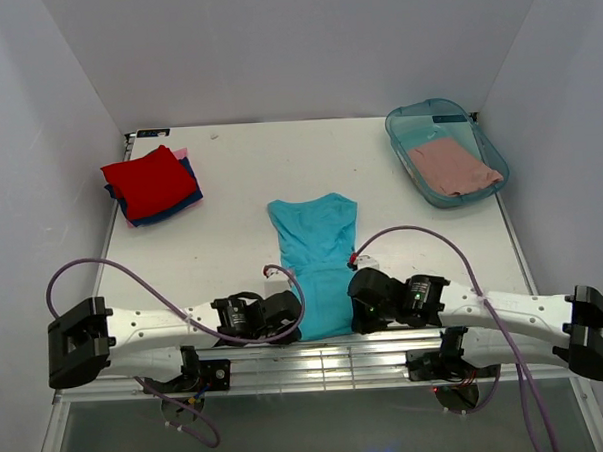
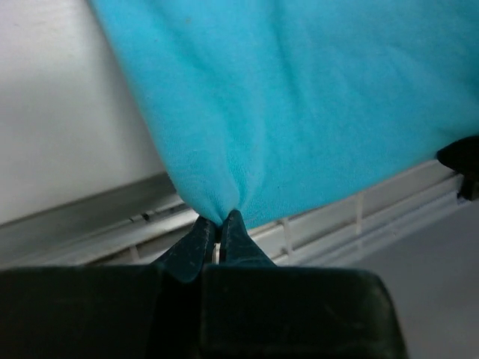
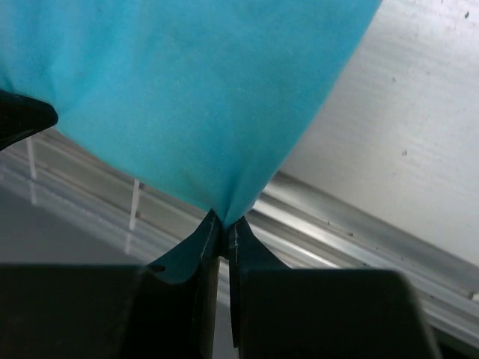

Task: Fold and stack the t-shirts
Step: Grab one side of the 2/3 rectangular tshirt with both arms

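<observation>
The teal t-shirt (image 1: 318, 260) lies folded into a long strip down the middle of the table, its near end over the front edge. My left gripper (image 1: 296, 321) is shut on its near left corner, seen pinched in the left wrist view (image 2: 223, 221). My right gripper (image 1: 353, 306) is shut on its near right corner, seen pinched in the right wrist view (image 3: 224, 219). A stack with the red t-shirt (image 1: 147, 181) on top of dark blue and pink ones sits at the far left. A dusty-pink t-shirt (image 1: 453, 165) lies in the tub.
The translucent teal plastic tub (image 1: 407, 121) stands at the far right corner. A metal rail (image 1: 317, 355) runs along the table's near edge. White walls close in the back and both sides.
</observation>
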